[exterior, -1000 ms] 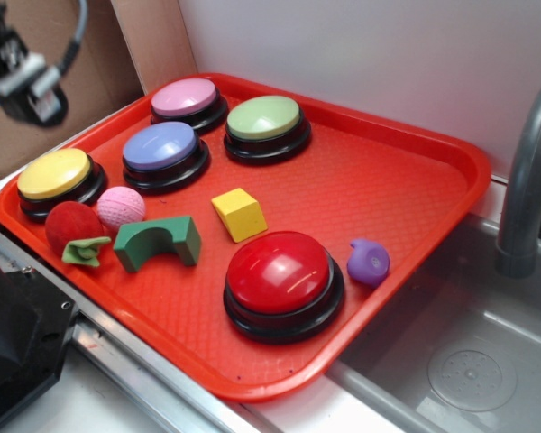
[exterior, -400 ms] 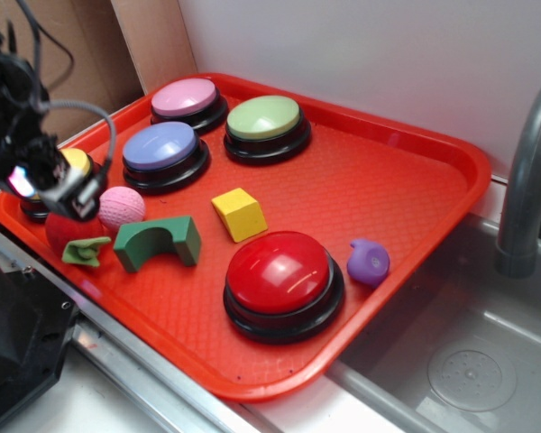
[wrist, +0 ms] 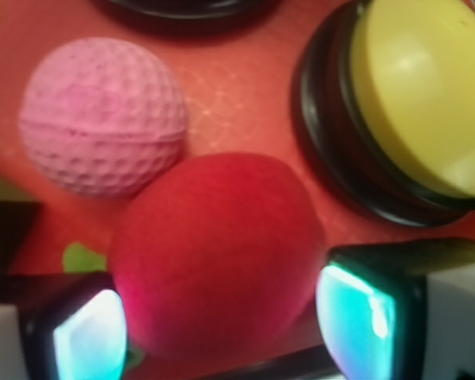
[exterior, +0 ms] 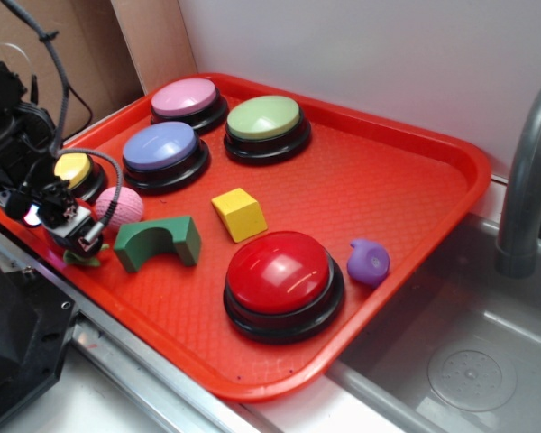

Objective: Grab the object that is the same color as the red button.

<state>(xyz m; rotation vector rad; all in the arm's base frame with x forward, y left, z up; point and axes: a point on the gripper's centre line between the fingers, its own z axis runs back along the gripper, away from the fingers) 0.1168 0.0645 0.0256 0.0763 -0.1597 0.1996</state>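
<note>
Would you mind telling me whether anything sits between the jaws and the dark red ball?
Nothing visible does. In the wrist view the dark red ball already lies between the open jaws of the gripper. The pink ball touches it on the far side, outside the jaws.

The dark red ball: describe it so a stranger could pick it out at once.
Start at the red tray and go to its near left corner, where the yellow button sits. The dark red ball lies beside that button, between the gripper fingers, touching the pink ball. It is fuzzy and deep red, while the pink ball is paler and dimpled.
</note>
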